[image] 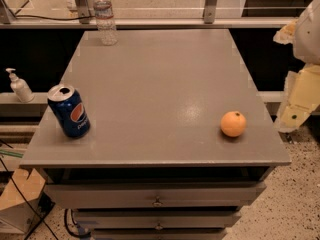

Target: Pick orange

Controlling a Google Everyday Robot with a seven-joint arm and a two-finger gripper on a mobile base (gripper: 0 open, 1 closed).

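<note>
The orange (233, 123) is a small round fruit with a dark stem dimple. It sits on the grey cabinet top (160, 74) near the front right corner. My gripper (299, 101), pale yellow under a white arm section, hangs at the right edge of the view. It is beyond the cabinet's right side, to the right of the orange and apart from it. Nothing shows in its grasp.
A blue Pepsi can (69, 111) stands tilted near the front left edge. A clear water bottle (104, 19) stands at the back left. A soap dispenser (20, 86) sits on a ledge to the left. Drawers (157, 196) are below, a cardboard box (17, 199) on the floor.
</note>
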